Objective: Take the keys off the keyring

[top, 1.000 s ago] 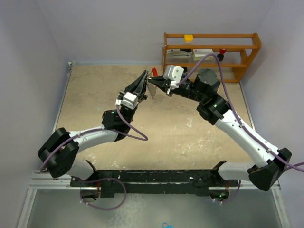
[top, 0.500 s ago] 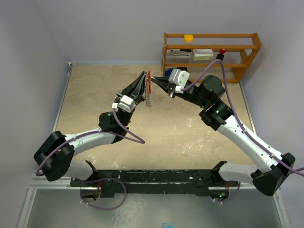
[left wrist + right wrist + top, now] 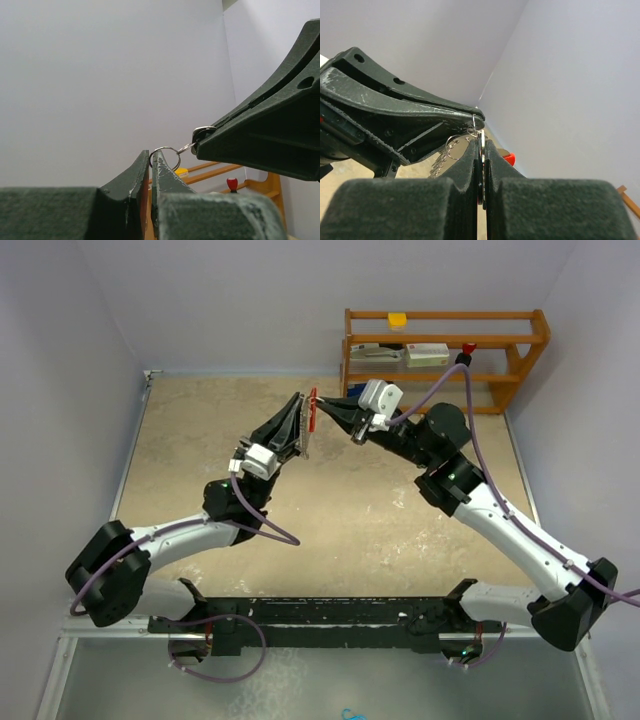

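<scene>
Keyring [image 3: 312, 412]: red strip with a silvery ridged arc hanging from it toward the near side. It is held in the air over the far middle of the table [image 3: 200, 440], between the two gripper tips.

Left gripper [image 3: 303, 406]: jaws pressed together on the keyring, coming in from the near left.

Right gripper [image 3: 331, 406]: jaws narrow, coming in from the right, tip just beside the red strip.

Top view only: both arms in full. The keys cannot be made out there.

Left wrist view only: a thin wire loop [image 3: 165, 156] standing at the closed tips of the left gripper [image 3: 151, 156]. A short link runs from it to a small silver piece pinched at the tip of the right gripper [image 3: 200, 142].

Right wrist view only: a key, a thin metal piece seen edge-on, held between the closed tips of the right gripper [image 3: 481, 145].

Wooden rack [image 3: 530, 350], far right, against the wall: it carries a yellow block [image 3: 398, 319], flat boxes [image 3: 427, 353] and a red-capped item [image 3: 467, 346]. Print on the boxes is too small to read.
</scene>
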Controlling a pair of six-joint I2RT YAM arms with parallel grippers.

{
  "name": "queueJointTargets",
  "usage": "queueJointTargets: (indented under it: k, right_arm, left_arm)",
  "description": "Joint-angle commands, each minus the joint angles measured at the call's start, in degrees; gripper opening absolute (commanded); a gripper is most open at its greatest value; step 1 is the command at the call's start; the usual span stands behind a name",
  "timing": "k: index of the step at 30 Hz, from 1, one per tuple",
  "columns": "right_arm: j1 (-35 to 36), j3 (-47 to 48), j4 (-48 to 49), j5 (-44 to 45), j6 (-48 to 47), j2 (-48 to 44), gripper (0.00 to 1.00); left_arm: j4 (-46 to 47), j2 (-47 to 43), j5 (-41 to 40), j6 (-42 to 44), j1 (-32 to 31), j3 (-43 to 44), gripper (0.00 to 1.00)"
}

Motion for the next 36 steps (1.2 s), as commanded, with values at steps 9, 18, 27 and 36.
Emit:
queueJointTargets:
  k: [9,18,27,36]
  right_arm:
    - [0.14,3.93,8.01,1.2,5.63,2.88,0.0]
    - [0.14,4.29,7.88,-0.62,6.19,4.1,0.0]
    - [0.15,3.19,7.0,-2.13,7.25,4.28,0.0]
    - [0.13,2.97,6.28,-2.72,7.31,3.88,0.0]
  left_arm:
    - [11.41,-4.69,-0.79,-0.43,0.91,-0.94,0.0]
    - [11.46,-4.98,-0.38,-0.49,0.92,-0.5,0.0]
    - [11.45,-7.05,0.1,-0.99,0.91,-0.78,0.0]
    - [11.43,-7.99,0.51,-2.0,0.92,-0.92,0.0]
